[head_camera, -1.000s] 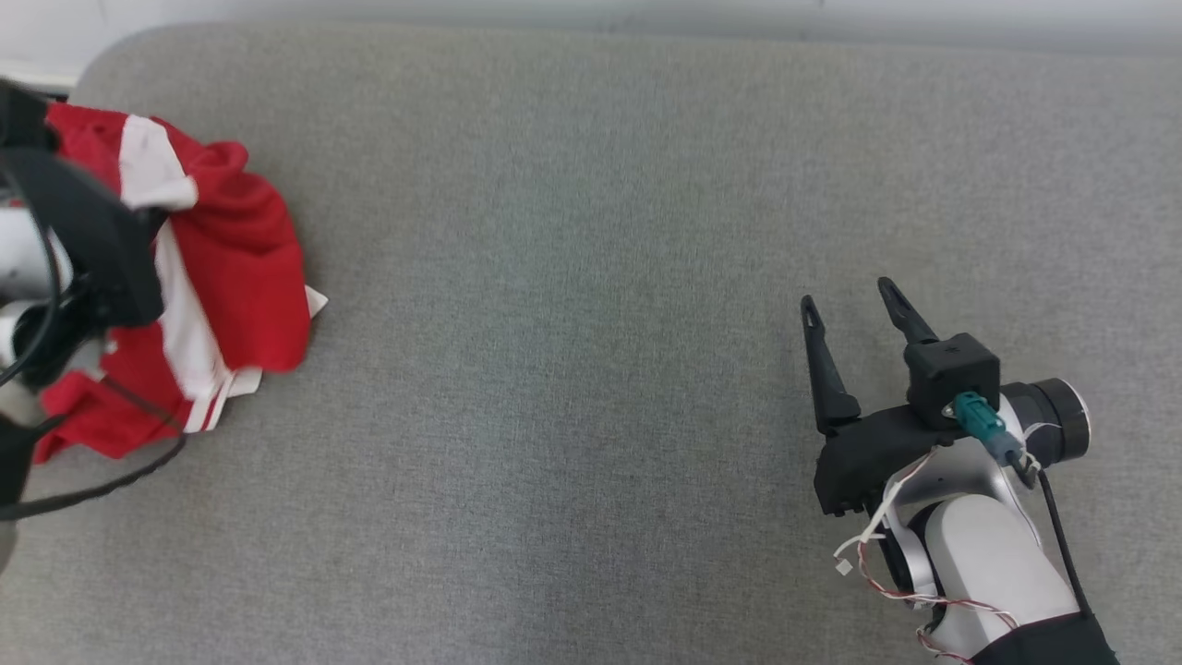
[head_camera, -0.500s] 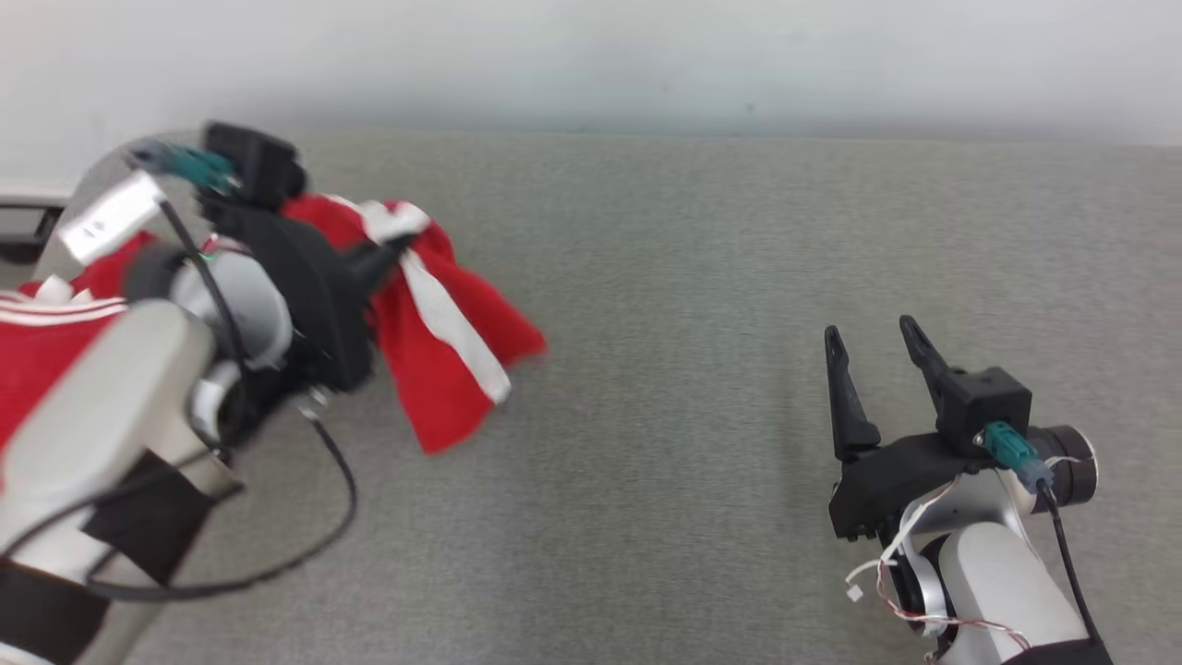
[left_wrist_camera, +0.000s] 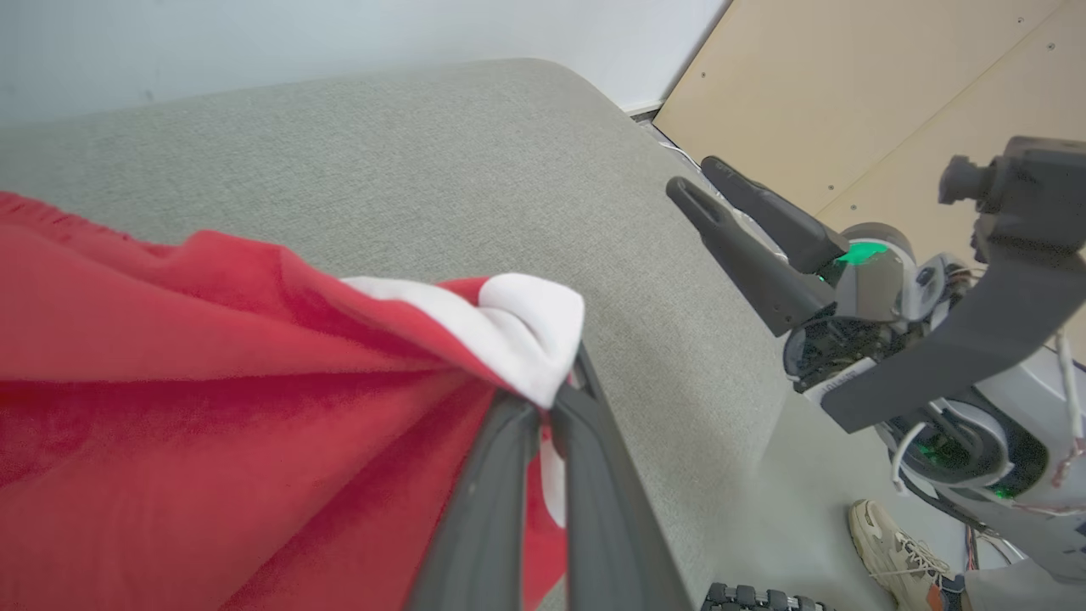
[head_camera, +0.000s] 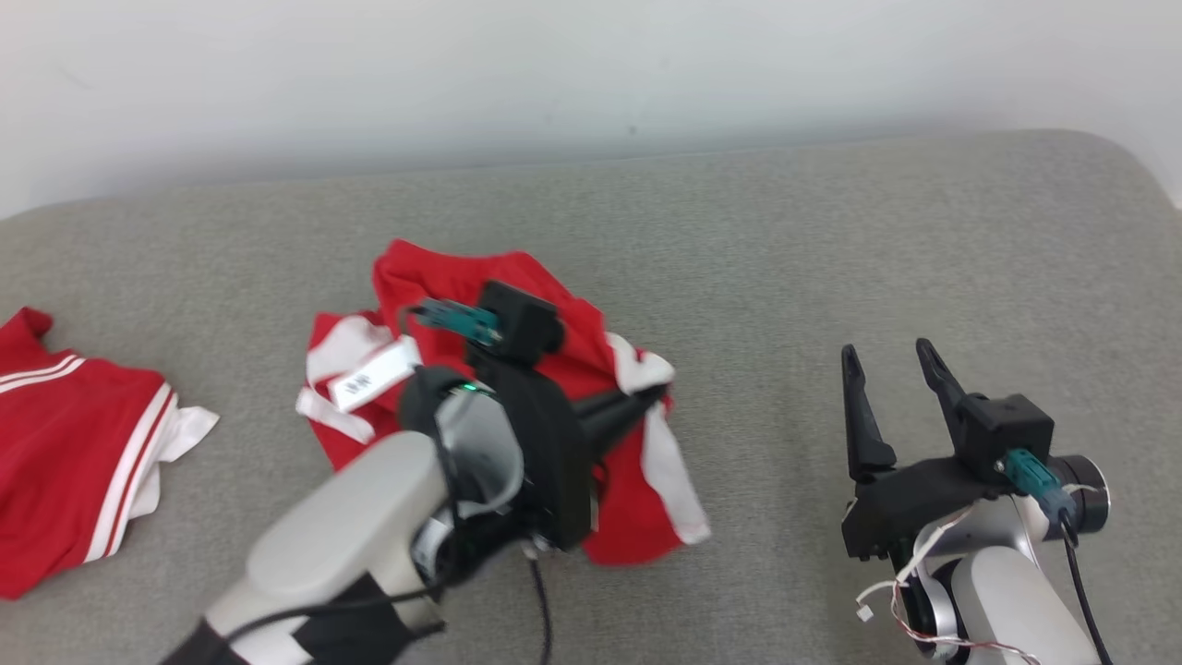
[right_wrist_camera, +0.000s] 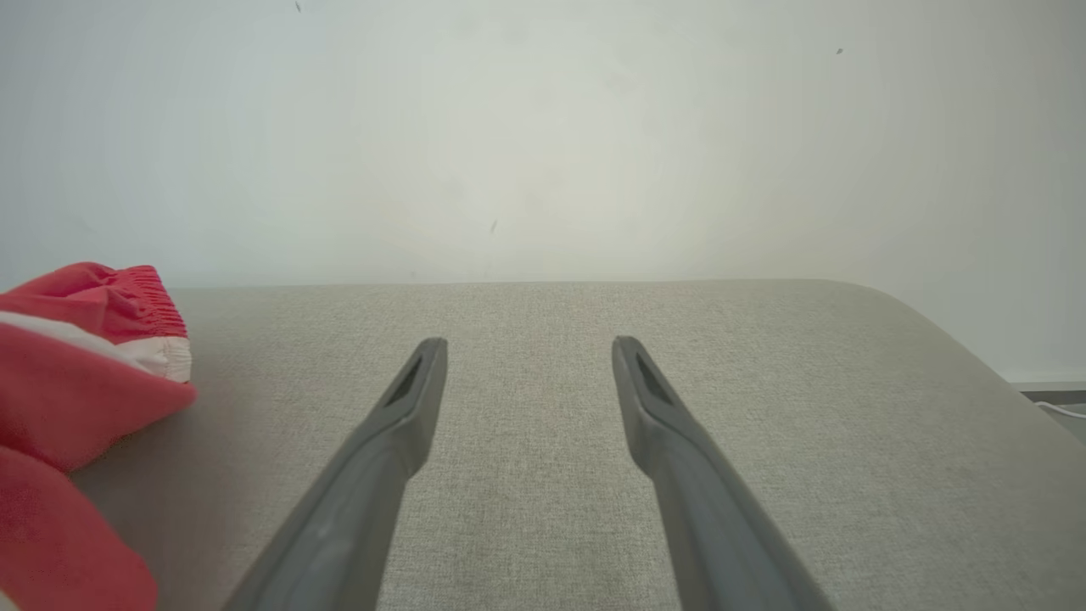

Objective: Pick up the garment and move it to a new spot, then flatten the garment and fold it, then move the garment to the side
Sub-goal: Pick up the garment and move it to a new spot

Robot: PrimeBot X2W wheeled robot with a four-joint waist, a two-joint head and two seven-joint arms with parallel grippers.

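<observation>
Clenching the red garment [head_camera: 434,272], the left claw [head_camera: 646,399] had carried it to the middle of the tabletop [head_camera: 785,240], relocation nearly done; the right claw [head_camera: 886,349] gaped empty.

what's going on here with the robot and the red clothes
The robot's left gripper is shut on a red garment with white trim, pinching it at a white edge above the grey padded surface. The cloth hangs bunched from the fingers, not flattened or folded yet. The right gripper is open and empty over bare surface to the right. A second red garment with white stripes lies off to the robot's left.
</observation>
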